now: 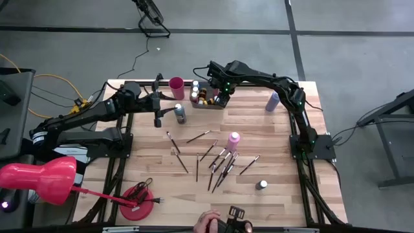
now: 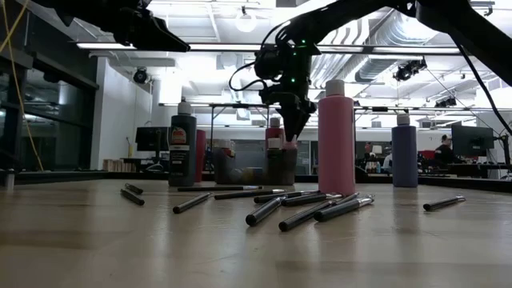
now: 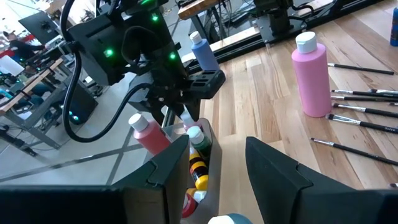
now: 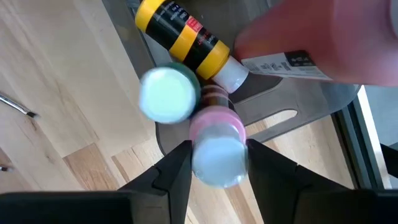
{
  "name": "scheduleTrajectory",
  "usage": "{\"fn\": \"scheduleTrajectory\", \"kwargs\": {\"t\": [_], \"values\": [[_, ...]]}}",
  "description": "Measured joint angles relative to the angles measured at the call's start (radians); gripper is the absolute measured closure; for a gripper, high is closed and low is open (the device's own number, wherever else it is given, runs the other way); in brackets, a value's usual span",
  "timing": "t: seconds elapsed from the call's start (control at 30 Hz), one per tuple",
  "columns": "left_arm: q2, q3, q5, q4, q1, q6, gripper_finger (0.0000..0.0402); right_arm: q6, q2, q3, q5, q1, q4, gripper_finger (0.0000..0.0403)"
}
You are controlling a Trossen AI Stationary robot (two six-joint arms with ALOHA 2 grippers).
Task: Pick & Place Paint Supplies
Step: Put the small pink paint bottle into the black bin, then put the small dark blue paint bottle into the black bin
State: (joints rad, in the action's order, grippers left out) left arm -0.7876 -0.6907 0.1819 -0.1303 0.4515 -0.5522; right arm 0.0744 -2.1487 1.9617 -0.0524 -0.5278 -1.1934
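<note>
paintbrushes (image 1: 217,162) are lying scattered across the near half of the wooden table (image 1: 278,194), and a small dark bottle with a white cap (image 1: 261,185) is standing among them toward the right. a tall pink bottle (image 1: 233,139) is standing upright just behind the brushes, and a dark bottle (image 1: 180,114) is standing further back toward the left. a lavender bottle (image 1: 272,101) is standing near the far right. at the far edge, the grey tray (image 1: 208,103) is holding several bottles, among them a yellow-and-black one lying on its side (image 4: 186,37) and a pale green-capped one (image 4: 168,93). the right gripper (image 4: 217,165) is hanging over the tray, its fingers sitting on either side of a pink white-capped bottle (image 4: 216,146); i cannot tell whether they are pinching it. the left gripper (image 3: 214,165) is hovering just left of the tray with its fingers spread and nothing between them. a pink cup (image 1: 176,88) is standing beside the tray.
</note>
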Motion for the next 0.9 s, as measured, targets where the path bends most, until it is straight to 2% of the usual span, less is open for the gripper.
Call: {"fn": "scheduleTrajectory", "kwargs": {"t": [0.23, 0.43, 0.53, 0.77, 0.9], "values": [[0.0, 0.0, 0.0, 0.0, 0.0, 0.0, 0.0249, -0.024, 0.005, 0.001, 0.0, 0.0, -0.008, 0.0197], [0.0, 0.0, 0.0, 0.0, 0.0, 0.0, 0.0249, -0.034, 0.065, 0.001, 0.0, 0.0, -0.04, 0.0149], [0.0, 0.0, 0.0, 0.0, 0.0, 0.0, 0.0249, -0.047, 0.113, 0.001, 0.015, 0.001, -0.08, 0.0139], [0.0, 0.0, 0.0, 0.0, 0.0, 0.0, 0.0249, -0.036, 0.2, 0.002, 0.186, 0.04, -0.202, 0.0136], [0.0, 0.0, 0.0, 0.0, 0.0, 0.0, 0.0249, 0.002, 0.238, 0.002, 0.225, 0.07, -0.245, 0.0136]]}}
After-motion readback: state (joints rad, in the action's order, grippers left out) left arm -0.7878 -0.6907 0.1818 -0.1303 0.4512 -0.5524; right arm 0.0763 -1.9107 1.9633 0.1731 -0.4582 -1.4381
